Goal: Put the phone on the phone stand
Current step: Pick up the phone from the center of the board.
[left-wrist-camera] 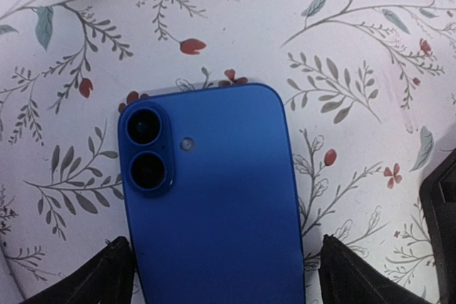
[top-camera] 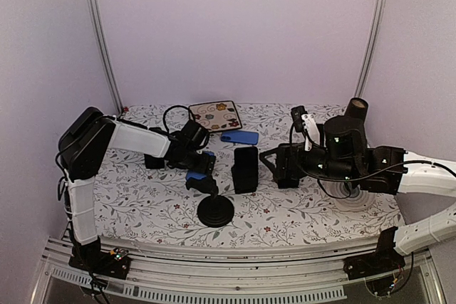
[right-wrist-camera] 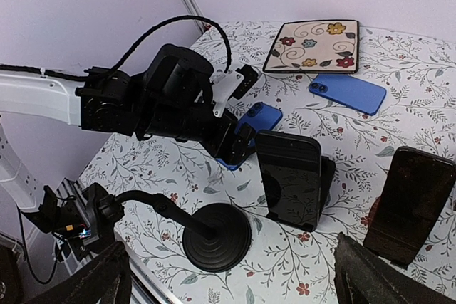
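Observation:
A blue phone [left-wrist-camera: 214, 204] lies back up on the flowered table [top-camera: 142, 204], its two camera lenses pointing away from the wrist. My left gripper [left-wrist-camera: 224, 261] is open and straddles its near end, with one finger [left-wrist-camera: 107, 275] close to the left edge and the other [left-wrist-camera: 356, 275] clear of the right edge. From the top view the same phone [top-camera: 199, 175] shows just under the left gripper [top-camera: 198, 165]. The phone stand [top-camera: 215, 211] is black with a round base and a bent neck, and it stands empty in front of that phone. My right gripper [right-wrist-camera: 235, 275] is open and holds nothing.
A black phone [top-camera: 245, 169] stands propped on its own holder at the centre. A second blue phone [top-camera: 239, 137] lies flat behind it, next to a square flowered plate [top-camera: 215, 114]. Another dark phone [right-wrist-camera: 413, 201] leans upright at the right.

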### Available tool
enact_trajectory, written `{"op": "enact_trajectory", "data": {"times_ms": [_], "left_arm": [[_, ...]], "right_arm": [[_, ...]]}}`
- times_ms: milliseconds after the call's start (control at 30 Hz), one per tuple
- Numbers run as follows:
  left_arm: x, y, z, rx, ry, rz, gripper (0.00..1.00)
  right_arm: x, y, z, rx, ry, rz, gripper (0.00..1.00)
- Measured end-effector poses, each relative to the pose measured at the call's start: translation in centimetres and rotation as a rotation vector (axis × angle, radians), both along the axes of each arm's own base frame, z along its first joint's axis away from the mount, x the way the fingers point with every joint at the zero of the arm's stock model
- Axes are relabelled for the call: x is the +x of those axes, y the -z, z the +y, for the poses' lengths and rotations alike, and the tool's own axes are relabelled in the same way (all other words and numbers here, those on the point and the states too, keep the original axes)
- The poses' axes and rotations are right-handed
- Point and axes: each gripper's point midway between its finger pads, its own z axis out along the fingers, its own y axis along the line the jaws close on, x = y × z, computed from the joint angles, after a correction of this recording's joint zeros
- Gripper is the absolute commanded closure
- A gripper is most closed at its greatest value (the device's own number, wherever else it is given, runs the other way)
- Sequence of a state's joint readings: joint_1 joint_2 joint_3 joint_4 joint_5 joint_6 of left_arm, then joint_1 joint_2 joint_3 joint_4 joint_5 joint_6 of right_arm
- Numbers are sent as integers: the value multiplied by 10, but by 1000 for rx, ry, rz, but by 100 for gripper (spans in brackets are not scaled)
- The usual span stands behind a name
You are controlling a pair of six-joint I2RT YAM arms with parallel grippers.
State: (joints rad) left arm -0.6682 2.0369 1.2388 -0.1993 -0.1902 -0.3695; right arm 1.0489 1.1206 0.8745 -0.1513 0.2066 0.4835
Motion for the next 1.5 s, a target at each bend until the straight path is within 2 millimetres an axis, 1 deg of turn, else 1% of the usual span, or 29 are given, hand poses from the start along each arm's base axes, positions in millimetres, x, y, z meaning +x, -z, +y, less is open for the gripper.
{"op": "enact_trajectory", "data": {"times_ms": [67, 133, 300, 433, 467, 767, 933, 1033, 1200, 1267, 1400, 1500], "left_arm": [[1, 0, 0, 3, 1, -2, 11], [1, 1, 0, 6, 1, -3, 15], [4, 1, 1, 16, -1, -10, 31], [6, 0, -1, 10, 1, -12, 41], [6, 0, -1, 10, 3, -11, 42], [5, -2, 0, 13, 10, -12, 44], [-1, -7, 3, 18, 20, -4, 44], [-2, -21, 4, 5, 21, -22, 44], [2, -52, 2, -28, 24, -81, 44], [3, -60, 2, -36, 25, -98, 44], [0, -70, 6, -39, 23, -120, 44], [-3, -76, 9, -36, 24, -132, 44]], "right_arm": [[0, 0, 0, 0, 0, 1, 1], [0, 0, 0, 1, 1, 1, 1], [0, 0, 0, 2, 2, 2, 1], [0, 0, 0, 2, 2, 2, 1], [0, 0, 0, 2, 2, 2, 1], [0, 0, 0, 2, 2, 1, 1], [1, 2, 1, -1, 2, 4, 1], [1, 5, 2, -9, 2, 8, 1], [2, 8, 4, -18, 2, 14, 1], [3, 9, 5, -21, 2, 15, 1], [7, 4, 11, -7, 5, 20, 1], [13, -3, 20, 26, -14, 34, 1]]}}
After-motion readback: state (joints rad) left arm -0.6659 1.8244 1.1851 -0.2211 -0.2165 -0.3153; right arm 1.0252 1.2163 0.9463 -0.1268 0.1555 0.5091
